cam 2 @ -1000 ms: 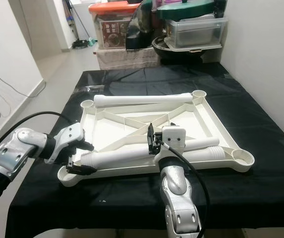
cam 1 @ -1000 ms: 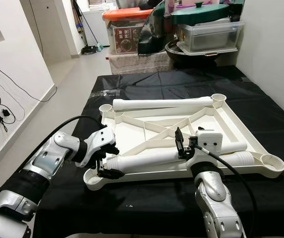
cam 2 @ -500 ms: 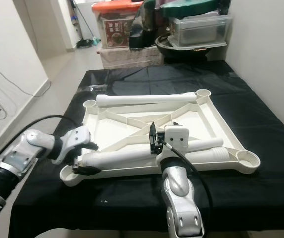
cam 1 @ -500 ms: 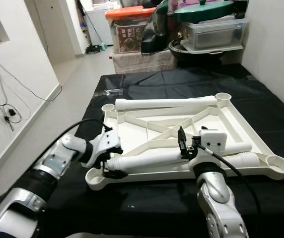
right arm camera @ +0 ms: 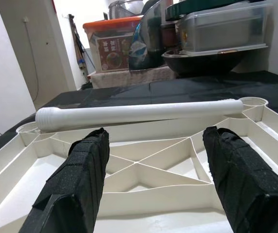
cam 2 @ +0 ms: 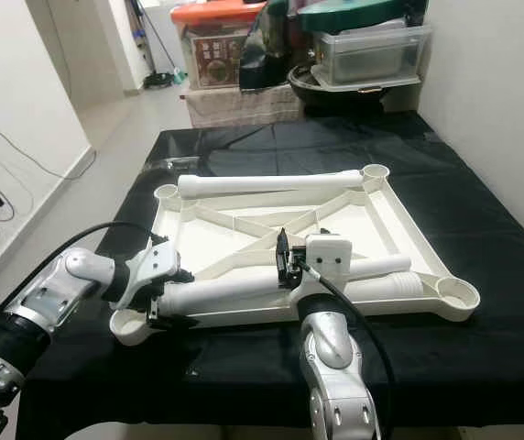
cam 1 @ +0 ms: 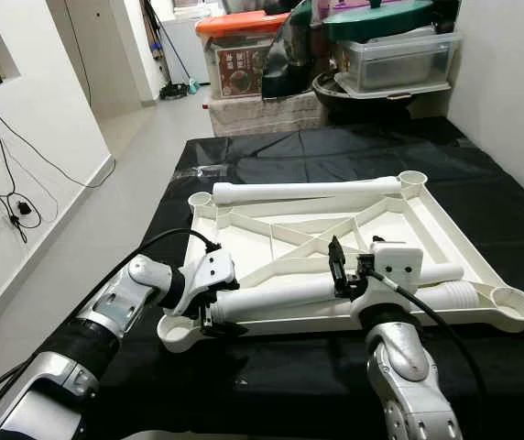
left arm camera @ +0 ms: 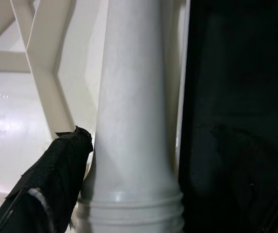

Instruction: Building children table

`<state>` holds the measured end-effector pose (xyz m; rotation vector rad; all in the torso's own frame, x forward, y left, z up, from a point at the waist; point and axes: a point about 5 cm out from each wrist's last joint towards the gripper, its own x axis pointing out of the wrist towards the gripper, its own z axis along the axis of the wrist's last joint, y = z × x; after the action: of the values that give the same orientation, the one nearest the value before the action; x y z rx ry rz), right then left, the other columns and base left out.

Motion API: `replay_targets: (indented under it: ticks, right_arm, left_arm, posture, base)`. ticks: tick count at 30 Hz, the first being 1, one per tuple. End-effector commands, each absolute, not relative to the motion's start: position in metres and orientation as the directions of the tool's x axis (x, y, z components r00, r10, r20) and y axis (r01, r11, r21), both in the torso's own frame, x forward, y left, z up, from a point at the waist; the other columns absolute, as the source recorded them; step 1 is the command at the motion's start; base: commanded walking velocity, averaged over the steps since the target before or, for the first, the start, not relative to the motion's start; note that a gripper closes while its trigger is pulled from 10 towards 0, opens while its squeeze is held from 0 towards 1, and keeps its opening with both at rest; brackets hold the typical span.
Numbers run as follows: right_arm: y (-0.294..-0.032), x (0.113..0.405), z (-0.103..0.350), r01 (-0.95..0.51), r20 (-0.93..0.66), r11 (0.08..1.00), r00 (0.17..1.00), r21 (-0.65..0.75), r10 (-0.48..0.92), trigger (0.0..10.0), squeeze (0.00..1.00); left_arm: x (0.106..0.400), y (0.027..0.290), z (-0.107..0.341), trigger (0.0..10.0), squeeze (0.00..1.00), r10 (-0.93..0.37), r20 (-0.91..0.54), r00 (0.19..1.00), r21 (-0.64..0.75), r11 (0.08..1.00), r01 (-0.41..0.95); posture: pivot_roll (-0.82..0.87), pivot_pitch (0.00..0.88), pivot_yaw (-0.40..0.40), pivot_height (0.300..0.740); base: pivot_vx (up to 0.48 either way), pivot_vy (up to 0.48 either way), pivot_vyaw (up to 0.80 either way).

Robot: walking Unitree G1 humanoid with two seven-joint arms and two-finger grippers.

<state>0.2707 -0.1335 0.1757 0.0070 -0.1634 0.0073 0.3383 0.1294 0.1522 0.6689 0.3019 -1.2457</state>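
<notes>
**Leg end sits beside the near-left socket**

On the black table (cam 1: 482,211), your upturned white tabletop (cam 1: 271,225) lies flat, ribs up, with round sockets at its corners. Your left gripper (cam 1: 214,312) is at the ridged end of the near leg (cam 1: 276,295), its fingers (left arm camera: 61,174) set either side of that end; one finger touches the plastic in the left wrist view, the other, faint in the dark, stands clear of it, so the gripper is open around the leg, not clamped. Your right gripper (cam 1: 335,268) stands spread wide above the middle of the same leg, holding nothing.

What matters next: the leg's long axis runs across you, along the tabletop's near rim, and its ridged end lies just beside the near-left corner socket (cam 1: 178,332), on the inner side of it. Your left arm is much the nearer. You would need to tip that end upright over the socket. Another leg (cam 1: 308,192) lies along the far rim, and a further one (cam 1: 450,295) to the right
</notes>
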Motion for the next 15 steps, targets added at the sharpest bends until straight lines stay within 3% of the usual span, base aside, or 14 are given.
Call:
replay_targets:
  ticks: [1, 12, 13, 15]
  right_arm:
    - [-0.1325, 0.2690, 0.1775, -0.022, 0.161, 0.999, 0.987, 0.023, 0.018, 10.0, 0.00]
    - [-0.1322, 0.2682, 0.1790, -0.032, 0.151, 0.999, 0.988, 0.020, 0.028, 10.0, 0.00]
    - [-0.1322, 0.2682, 0.1791, -0.032, 0.150, 0.999, 0.988, 0.019, 0.028, 10.0, 0.00]
    - [-0.1322, 0.2680, 0.1790, -0.032, 0.150, 0.999, 0.988, 0.019, 0.029, 10.0, 0.00]
  left_arm:
    - [0.3351, 0.1400, 0.1393, 10.0, 0.00, -0.731, -0.610, 0.306, 0.282, 0.160, 0.946]
    - [0.3388, 0.1473, 0.1330, 10.0, 0.00, -0.676, -0.656, 0.336, 0.309, 0.165, 0.937]
    - [0.3391, 0.1476, 0.1324, 2.9, 0.00, -0.673, -0.658, 0.338, 0.310, 0.168, 0.936]
    - [0.3390, 0.1475, 0.1320, 2.9, 0.00, -0.677, -0.653, 0.339, 0.309, 0.170, 0.936]
  posture:
    - [0.12, 0.000, 0.110, 0.740]
    - [0.12, 0.000, 0.106, 0.740]
    - [0.12, 0.000, 0.106, 0.740]
    - [0.12, 0.000, 0.108, 0.740]
  base:
    - [0.000, 0.000, 0.00]
    - [0.000, 0.000, 0.00]
    - [0.000, 0.000, 0.00]
    - [0.000, 0.000, 0.00]
